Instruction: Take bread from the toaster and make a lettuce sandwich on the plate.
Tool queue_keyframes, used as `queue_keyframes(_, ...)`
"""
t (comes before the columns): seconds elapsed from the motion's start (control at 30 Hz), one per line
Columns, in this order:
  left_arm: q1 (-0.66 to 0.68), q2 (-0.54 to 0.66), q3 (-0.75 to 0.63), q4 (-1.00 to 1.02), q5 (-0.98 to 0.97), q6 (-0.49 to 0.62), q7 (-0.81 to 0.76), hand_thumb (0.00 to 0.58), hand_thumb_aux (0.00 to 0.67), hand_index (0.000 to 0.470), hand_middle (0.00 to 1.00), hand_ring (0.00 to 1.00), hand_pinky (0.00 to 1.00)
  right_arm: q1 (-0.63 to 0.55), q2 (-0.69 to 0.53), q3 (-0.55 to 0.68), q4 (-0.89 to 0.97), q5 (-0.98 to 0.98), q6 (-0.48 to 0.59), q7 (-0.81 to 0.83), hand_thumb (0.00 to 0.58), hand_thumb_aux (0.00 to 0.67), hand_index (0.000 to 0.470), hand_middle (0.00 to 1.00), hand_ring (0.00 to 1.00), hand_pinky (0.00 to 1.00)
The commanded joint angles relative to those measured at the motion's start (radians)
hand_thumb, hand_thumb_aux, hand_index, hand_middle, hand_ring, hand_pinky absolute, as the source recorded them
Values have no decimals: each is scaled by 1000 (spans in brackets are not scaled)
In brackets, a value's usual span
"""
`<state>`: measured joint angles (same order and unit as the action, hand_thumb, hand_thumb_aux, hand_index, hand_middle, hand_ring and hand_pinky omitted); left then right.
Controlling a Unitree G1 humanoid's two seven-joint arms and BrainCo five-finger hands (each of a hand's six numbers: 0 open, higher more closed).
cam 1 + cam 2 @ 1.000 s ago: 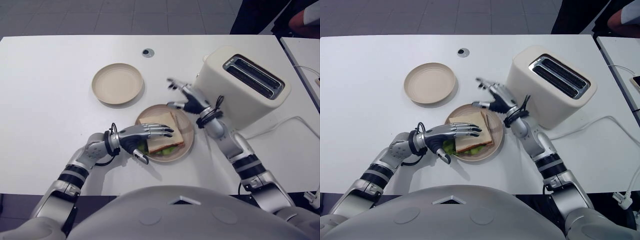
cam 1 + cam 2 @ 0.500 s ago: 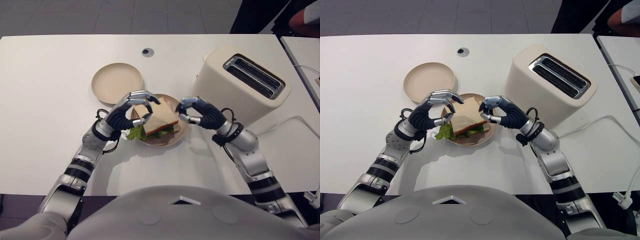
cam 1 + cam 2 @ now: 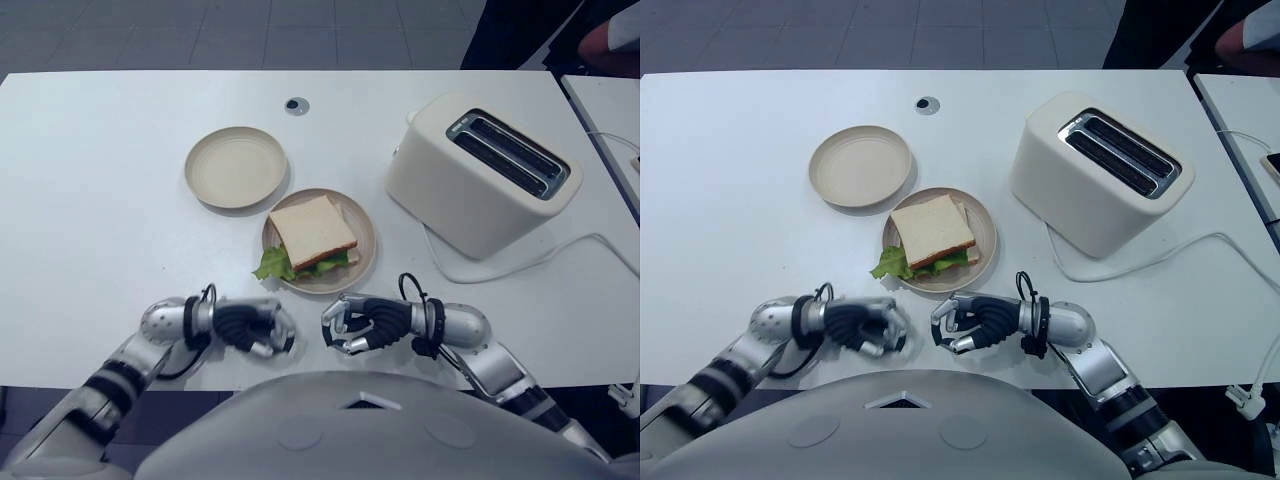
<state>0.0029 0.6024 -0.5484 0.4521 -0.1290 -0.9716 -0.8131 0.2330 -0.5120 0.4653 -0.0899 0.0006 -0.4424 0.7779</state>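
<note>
Sandwich (image 3: 313, 232): sitting assembled on the plate (image 3: 364, 240), frame centre. Left hand (image 3: 250, 327) and right hand (image 3: 358, 323): I am now parking both at lower centre, withdrawn from the bread, fingers curled and holding nothing. I am judging the task complete.

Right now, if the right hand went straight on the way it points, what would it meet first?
Probably the left hand. The right hand, curled, points sideways at it across a small gap. The sandwich lies farther back, off that line; the hands' relative height is hard to judge.
</note>
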Motion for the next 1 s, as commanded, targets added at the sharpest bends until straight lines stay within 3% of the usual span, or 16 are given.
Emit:
queue_keyframes(0.03, -136, -99, 45, 268, 420, 121, 421, 580, 670, 470, 1000, 1000, 1000, -136, 89, -31, 217, -273, -26, -276, 580, 670, 470, 1000, 1000, 1000)
queue_keyframes(0.1, -232, -143, 38, 358, 573, 214, 696, 580, 670, 470, 1000, 1000, 1000, -222, 139, -70, 329, -398, -41, -498, 580, 670, 470, 1000, 1000, 1000)
queue_keyframes(0.23, -358, -207, 65, 480, 675, 314, 1074, 580, 657, 461, 1000, 1000, 1000, -328, 201, -110, 466, -503, -122, -787, 580, 670, 470, 1000, 1000, 1000)
queue_keyframes(0.27, -374, -219, 84, 495, 674, 301, 1134, 476, 386, 271, 1000, 1000, 1000, -352, 212, -127, 498, -513, -158, -853, 580, 670, 470, 1000, 1000, 1000)
queue_keyframes(0.3, -385, -230, 104, 504, 665, 275, 1177, 9, 5, 4, 957, 957, 957, -376, 217, -144, 526, -522, -191, -918, 580, 670, 470, 1000, 1000, 1000)
queue_keyframes(0.33, -387, -240, 133, 495, 641, 230, 1208, 0, 0, 0, 827, 827, 827, -395, 222, -173, 542, -523, -232, -986, 580, 670, 470, 1000, 1000, 1000)
queue_keyframes(0.37, -381, -251, 166, 474, 600, 177, 1219, 0, 0, 0, 690, 690, 690, -406, 224, -199, 547, -514, -269, -1036, 565, 562, 394, 890, 890, 890)
queue_keyframes(0.4, -359, -249, 200, 402, 580, 97, 1255, 0, 0, 0, 506, 506, 506, -406, 228, -224, 539, -478, -322, -1056, 66, 39, 28, 122, 122, 122)
queue_keyframes(0.43, -323, -249, 230, 304, 537, 8, 1258, 0, 0, 0, 447, 447, 447, -397, 235, -249, 514, -408, -383, -1058, 0, 0, 0, 0, 0, 0)
queue_keyframes(0.47, -278, -251, 250, 187, 495, -63, 1253, 0, 0, 0, 263, 263, 263, -382, 236, -264, 483, -330, -435, -1042, 0, 0, 0, 0, 0, 0)
queue_keyframes(0.57, -185, -263, 254, -32, 391, -133, 1189, 0, 0, 0, 43, 43, 43, -343, 231, -279, 400, -134, -502, -974, 0, 0, 0, 0, 0, 0)
queue_keyframes(0.73, -133, -281, 258, -124, 214, -101, 1055, 0, 0, 0, 0, 0, 0, -308, 241, -267, 343, -17, -499, -851, 0, 0, 0, 0, 0, 0)
queue_keyframes(1.0, -156, -348, 318, -33, 221, -89, 933, 0, 0, 0, 0, 0, 0, -321, 267, -276, 383, 45, -478, -697, 0, 0, 0, 0, 0, 0)
